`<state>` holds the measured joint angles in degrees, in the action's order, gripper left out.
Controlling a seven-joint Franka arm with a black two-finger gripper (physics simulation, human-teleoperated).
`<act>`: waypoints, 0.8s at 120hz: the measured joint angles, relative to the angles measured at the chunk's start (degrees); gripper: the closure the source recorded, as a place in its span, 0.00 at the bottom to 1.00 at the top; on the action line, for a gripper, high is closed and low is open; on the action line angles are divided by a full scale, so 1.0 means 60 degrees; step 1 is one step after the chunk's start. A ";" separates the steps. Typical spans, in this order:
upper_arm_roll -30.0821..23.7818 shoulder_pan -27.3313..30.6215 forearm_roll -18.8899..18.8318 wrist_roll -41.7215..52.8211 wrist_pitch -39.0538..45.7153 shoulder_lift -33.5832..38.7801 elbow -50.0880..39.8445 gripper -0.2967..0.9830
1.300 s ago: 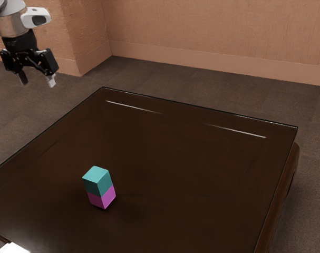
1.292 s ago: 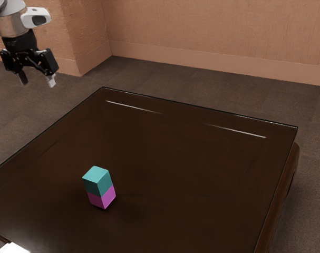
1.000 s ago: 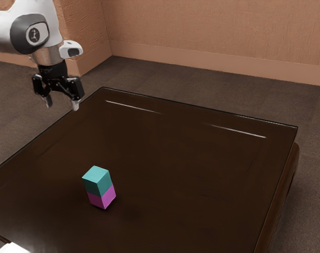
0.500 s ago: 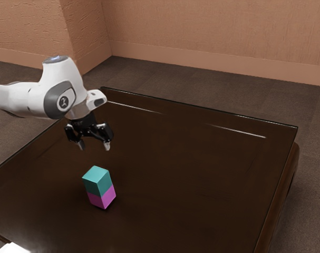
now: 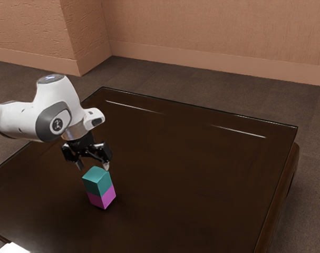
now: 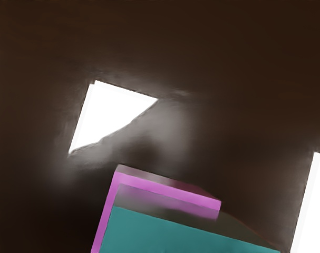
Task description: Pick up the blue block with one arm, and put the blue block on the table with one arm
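In the exterior view, your gripper [image 5: 93, 166] hangs just over the blue block [image 5: 97, 182], fingers spread and nothing between them. That block looks more teal than blue, and it sits on top of the pink block [image 5: 102, 197], its sides nearly in line with it. The step in hand looks like the grasp: centre the fingers over the top block, match them to two opposite faces, then lower straight down. Stop within the upper block's height, since going deeper could catch the pink one too, and a sideways nudge could topple the pair. Lift straight up before you travel. The stack stands well in from the far edge [image 5: 199, 108] of the table [image 5: 175, 158], and the dark top runs broadly toward the exterior view's right, so a set-down beside the stack should leave you finger room. In the wrist view, the blue block's top face lies turned slightly; it is cut off there, so its centring is perhaps best checked outside. The white patches [image 6: 109, 113] are probably just glare.
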<state>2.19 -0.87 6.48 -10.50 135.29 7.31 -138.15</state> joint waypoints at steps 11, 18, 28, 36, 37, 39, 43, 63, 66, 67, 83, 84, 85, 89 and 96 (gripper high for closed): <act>0.0000 0.0036 0.0046 -0.0042 0.0027 -0.0193 -0.0005 0.23; -0.0079 0.0083 0.0013 -0.0047 0.0044 -0.0258 -0.0005 0.23; -0.0205 0.0070 -0.0481 -0.0032 0.0077 -0.0316 -0.0005 0.23; -0.0286 0.0039 -0.0821 0.0009 0.0107 -0.0346 -0.0005 0.23; -0.0291 0.0035 -0.0851 0.0014 0.0110 -0.0356 -0.0005 0.23; -0.0299 0.0031 -0.0899 0.0023 0.0119 -0.0383 -0.0005 0.23; -0.0310 0.0030 -0.0960 0.0041 0.0133 -0.0434 -0.0005 0.23; -0.0321 0.0077 -0.0953 0.0112 0.0257 -0.0840 -0.0005 0.23; -0.0321 0.0082 -0.0933 0.0121 0.0283 -0.0898 -0.0005 0.23; -0.0321 0.0084 -0.0928 0.0124 0.0292 -0.0918 -0.0005 0.23; -0.0321 0.0101 -0.0864 0.0156 0.0408 -0.1055 0.0006 0.26; -0.0321 0.0102 -0.0862 0.0156 0.0412 -0.1054 0.0007 0.27; -0.0321 0.0102 -0.0860 0.0157 0.0416 -0.1053 0.0007 0.27; -0.0321 0.0102 -0.0858 0.0150 0.0426 -0.1049 0.0008 0.31; -0.0320 0.0100 -0.0858 0.0131 0.0434 -0.1028 0.0009 0.39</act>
<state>0.27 -0.27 1.33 -9.71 137.89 1.14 -138.10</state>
